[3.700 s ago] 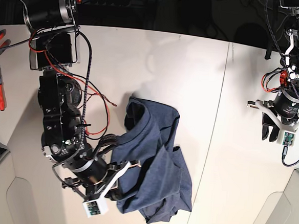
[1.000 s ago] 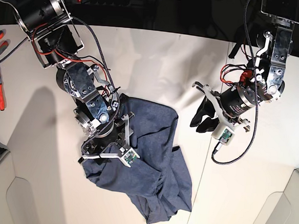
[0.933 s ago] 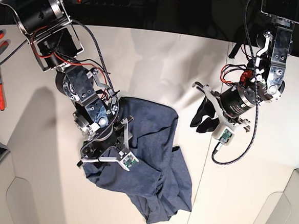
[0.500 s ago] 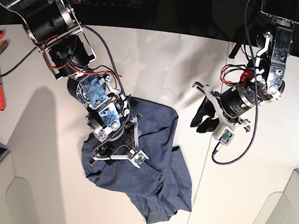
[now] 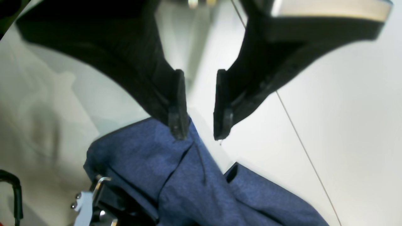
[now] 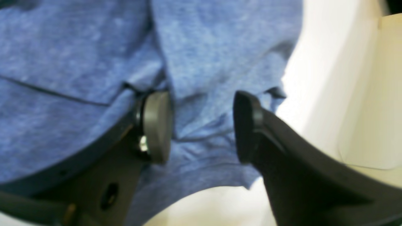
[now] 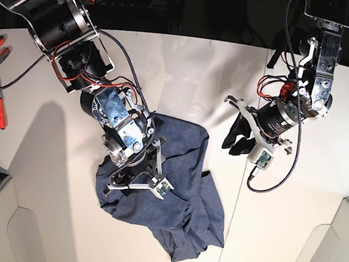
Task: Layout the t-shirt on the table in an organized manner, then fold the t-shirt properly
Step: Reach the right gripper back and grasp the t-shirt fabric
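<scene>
T-shirt (image 7: 176, 185) lies crumpled, heathered navy, on the table (image 7: 184, 72); right hand (image 6: 201, 125) gaping over it, left hand (image 5: 199, 128) parted, empty.

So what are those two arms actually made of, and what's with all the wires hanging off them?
Both arms are black and silver metal links with round motor housings. The right arm carries loose red and black wires plus a braided black cable; the left arm has red wiring and a similar braided cable. Each ends in a white bracket with a small green circuit board and a tool of two curved black fingers.
</scene>
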`<state>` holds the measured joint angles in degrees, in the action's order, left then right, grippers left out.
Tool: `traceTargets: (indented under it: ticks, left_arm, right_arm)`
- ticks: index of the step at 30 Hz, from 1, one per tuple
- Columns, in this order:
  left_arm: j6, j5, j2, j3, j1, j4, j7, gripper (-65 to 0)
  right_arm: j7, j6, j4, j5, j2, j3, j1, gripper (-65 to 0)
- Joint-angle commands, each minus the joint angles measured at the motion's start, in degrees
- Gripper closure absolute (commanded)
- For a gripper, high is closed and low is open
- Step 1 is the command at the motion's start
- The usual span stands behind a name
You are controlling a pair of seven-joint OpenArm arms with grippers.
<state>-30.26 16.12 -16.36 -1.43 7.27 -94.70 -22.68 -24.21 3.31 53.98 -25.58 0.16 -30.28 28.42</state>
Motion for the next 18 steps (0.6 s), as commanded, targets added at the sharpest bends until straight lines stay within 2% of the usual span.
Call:
traceTargets:
  ticks: [1, 4, 9, 12, 18]
  left_arm:
    - [0.07, 0.81, -0.46, 0.26, -0.72, -0.85, 1.44, -18.3]
    - [0.07, 0.81, -0.46, 0.26, -0.74, -0.85, 1.44, -18.3]
    - [0.09, 0.83, -0.46, 0.26, -0.72, -0.85, 1.44, -18.3]
    - [0.09, 0.81, -0.46, 0.26, -0.74, -0.85, 1.44, -18.3]
    - [0.72, 0.83, -0.46, 0.26, -0.72, -0.85, 1.46, -18.3]
  right_arm:
    - [1.29, -1.46, 0.92, -0.61, -0.31, 0.15, 1.73, -30.3]
    - [1.31, -3.06, 0.85, -0.63, -0.31, 0.15, 1.73, -29.2]
    - [1.79, -5.01, 0.85, -1.51, -0.31, 0.15, 1.73, -17.6]
    - [2.95, -5.07, 0.85, -1.46, -0.28, 0.15, 1.73, -10.9]
    - [6.6, -5.07, 0.85, -1.42, -0.33, 0.15, 1.7, -2.9]
